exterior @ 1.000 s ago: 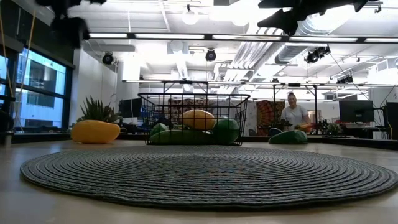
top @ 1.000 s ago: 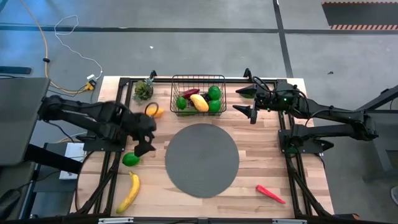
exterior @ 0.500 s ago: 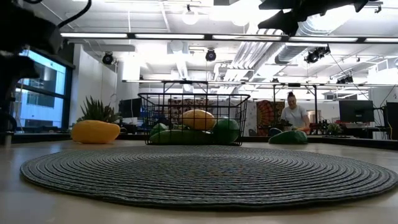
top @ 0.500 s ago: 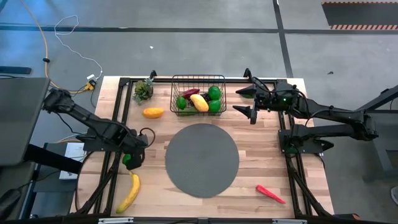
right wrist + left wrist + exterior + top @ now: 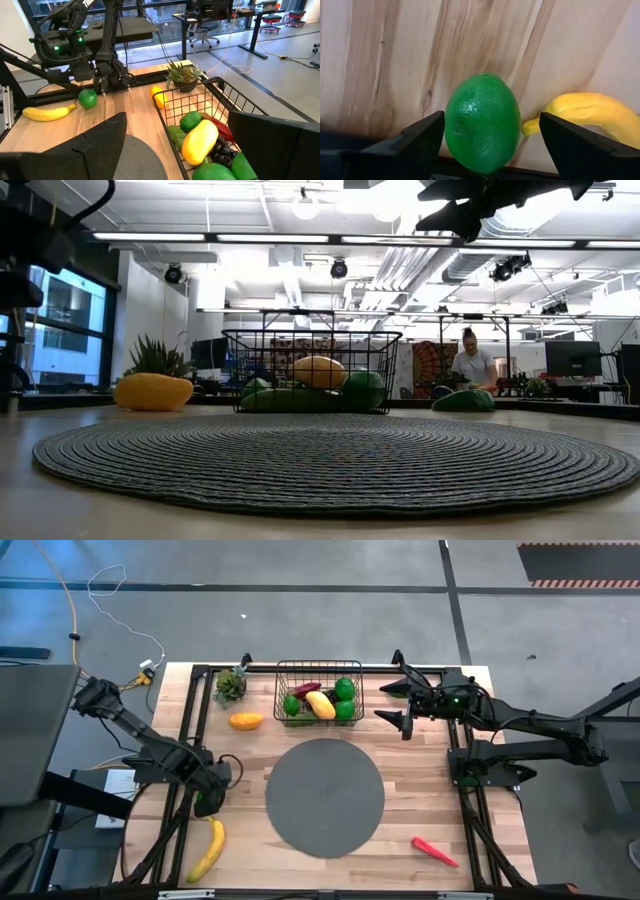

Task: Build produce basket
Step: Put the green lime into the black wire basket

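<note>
Left gripper [image 5: 490, 145], fingers spread, straddles the round green lime [image 5: 481, 121], unpinched; curved yellow banana [image 5: 590, 116] at its six o'clock; right gripper [image 5: 400, 705], spread, hangs at three o'clock of the black wire-mesh basket [image 5: 318, 666].

One basket [image 5: 318, 668], one grey mat [image 5: 325, 797], one potted plant [image 5: 230, 686]. Loose on the table [image 5: 420, 790]: one banana [image 5: 208, 850], one lime [image 5: 480, 120], one other green piece, one orange piece [image 5: 245, 721], one red chilli [image 5: 435, 851]. Two arms, one person [image 5: 473, 365].
</note>
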You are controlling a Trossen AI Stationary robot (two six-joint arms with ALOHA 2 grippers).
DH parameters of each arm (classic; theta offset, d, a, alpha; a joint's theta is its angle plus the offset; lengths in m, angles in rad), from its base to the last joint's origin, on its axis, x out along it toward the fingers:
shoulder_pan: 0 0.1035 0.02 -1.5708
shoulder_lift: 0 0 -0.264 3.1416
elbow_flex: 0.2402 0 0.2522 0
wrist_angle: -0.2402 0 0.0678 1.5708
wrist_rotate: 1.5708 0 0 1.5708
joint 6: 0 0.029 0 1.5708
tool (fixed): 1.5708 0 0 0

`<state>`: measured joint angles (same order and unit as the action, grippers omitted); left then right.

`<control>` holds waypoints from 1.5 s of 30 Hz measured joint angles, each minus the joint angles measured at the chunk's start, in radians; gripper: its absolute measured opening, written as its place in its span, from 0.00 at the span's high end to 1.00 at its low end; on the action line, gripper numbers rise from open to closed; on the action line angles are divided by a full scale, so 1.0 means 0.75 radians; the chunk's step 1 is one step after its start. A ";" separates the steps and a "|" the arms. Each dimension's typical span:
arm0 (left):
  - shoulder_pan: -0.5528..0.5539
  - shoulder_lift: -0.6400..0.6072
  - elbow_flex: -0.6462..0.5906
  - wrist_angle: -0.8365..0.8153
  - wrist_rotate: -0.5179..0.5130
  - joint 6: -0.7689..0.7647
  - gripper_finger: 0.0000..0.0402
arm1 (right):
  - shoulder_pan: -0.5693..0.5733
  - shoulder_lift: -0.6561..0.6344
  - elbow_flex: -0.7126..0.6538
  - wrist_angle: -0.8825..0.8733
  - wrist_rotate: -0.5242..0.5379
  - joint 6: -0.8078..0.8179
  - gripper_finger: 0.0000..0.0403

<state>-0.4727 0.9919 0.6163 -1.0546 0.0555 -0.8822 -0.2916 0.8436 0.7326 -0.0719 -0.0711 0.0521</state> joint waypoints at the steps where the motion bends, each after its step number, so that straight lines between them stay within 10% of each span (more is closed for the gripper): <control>1: -0.005 0.005 0.000 -0.001 0.000 0.002 0.21 | 0.000 0.000 0.000 0.000 0.000 0.000 0.18; 45: -0.016 0.447 0.001 0.052 -0.050 -0.042 0.24 | 0.000 0.000 0.000 -0.020 0.001 0.060 0.18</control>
<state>-0.4850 1.3270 0.6167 -1.0157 0.0179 -0.9135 -0.2916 0.8436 0.7326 -0.0872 -0.0708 0.0971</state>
